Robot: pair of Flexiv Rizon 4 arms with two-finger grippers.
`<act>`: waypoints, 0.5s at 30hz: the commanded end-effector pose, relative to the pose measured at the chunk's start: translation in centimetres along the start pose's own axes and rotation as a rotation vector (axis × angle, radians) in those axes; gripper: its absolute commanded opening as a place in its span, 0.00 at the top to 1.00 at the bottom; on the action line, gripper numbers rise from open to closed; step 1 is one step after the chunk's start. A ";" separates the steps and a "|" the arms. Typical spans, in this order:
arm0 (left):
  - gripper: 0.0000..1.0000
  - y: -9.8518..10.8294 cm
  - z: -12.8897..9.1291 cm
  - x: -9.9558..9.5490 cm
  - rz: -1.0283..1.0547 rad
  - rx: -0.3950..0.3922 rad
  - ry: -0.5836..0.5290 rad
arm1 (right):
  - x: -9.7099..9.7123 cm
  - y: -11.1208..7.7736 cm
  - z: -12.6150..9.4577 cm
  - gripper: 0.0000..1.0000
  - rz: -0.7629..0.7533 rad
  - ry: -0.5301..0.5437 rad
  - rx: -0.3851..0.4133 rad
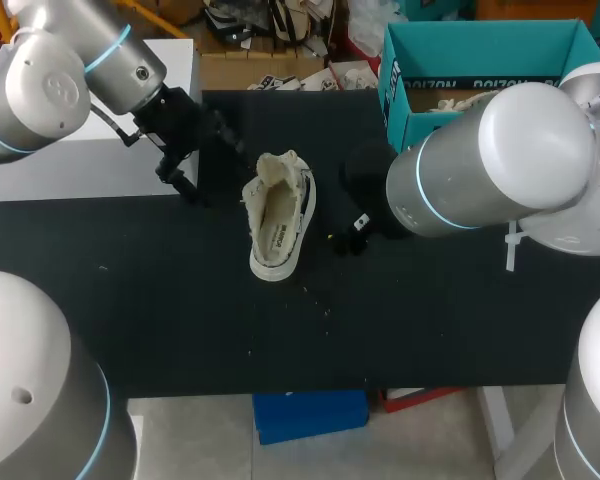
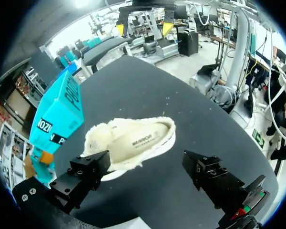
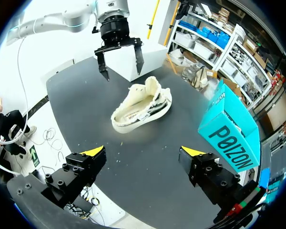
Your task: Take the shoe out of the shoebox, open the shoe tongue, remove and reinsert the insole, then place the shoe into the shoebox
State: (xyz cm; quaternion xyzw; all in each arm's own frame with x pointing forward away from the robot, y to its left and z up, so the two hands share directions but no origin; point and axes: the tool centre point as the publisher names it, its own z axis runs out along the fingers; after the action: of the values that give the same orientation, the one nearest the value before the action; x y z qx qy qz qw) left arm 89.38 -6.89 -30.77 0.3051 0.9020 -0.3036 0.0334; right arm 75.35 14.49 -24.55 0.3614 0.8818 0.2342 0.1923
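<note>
A cream shoe (image 1: 280,222) with fluffy lining lies on the black table (image 1: 160,300), its opening and printed insole showing. My left gripper (image 1: 205,160) hangs open just left of and behind the shoe, touching nothing. In the left wrist view the shoe (image 2: 133,140) lies just ahead of the left gripper (image 2: 145,162), between its spread black fingers (image 2: 83,179). My right gripper (image 1: 350,235) stands open to the right of the shoe. Its wrist view shows its yellow fingertips (image 3: 95,151) wide apart, the shoe (image 3: 140,107) ahead and the left gripper (image 3: 119,57) beyond. The teal shoebox (image 1: 480,70) stands open at the back right.
A white block (image 1: 90,160) sits at the back left under my left arm. Small crumbs (image 1: 315,295) are scattered on the table in front of the shoe. My right arm's big elbow (image 1: 500,160) hides part of the shoebox front.
</note>
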 end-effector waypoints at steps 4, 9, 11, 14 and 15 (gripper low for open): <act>0.00 -0.1 0.0 0.0 -0.001 -0.005 0.001 | 0.0 -0.1 0.0 0.00 0.000 0.000 -0.002; 0.00 -0.1 0.0 0.0 -0.001 -0.005 0.001 | 0.0 -0.1 0.0 0.00 0.000 0.000 -0.002; 0.00 -0.1 0.0 0.0 -0.001 -0.005 0.001 | 0.0 -0.1 0.0 0.00 0.000 0.000 -0.002; 0.00 0.1 0.1 -0.2 -0.020 0.009 0.003 | 0.0 -0.1 0.0 0.00 0.000 0.000 -0.002; 0.00 0.2 0.1 -0.4 -0.028 0.015 0.006 | 0.0 -0.1 0.0 0.00 0.000 0.000 -0.002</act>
State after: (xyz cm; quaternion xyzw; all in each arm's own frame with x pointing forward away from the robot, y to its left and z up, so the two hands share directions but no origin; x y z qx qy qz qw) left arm 89.36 -6.98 -30.63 0.2946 0.9039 -0.3086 0.0293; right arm 75.35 14.49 -24.55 0.3614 0.8818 0.2342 0.1923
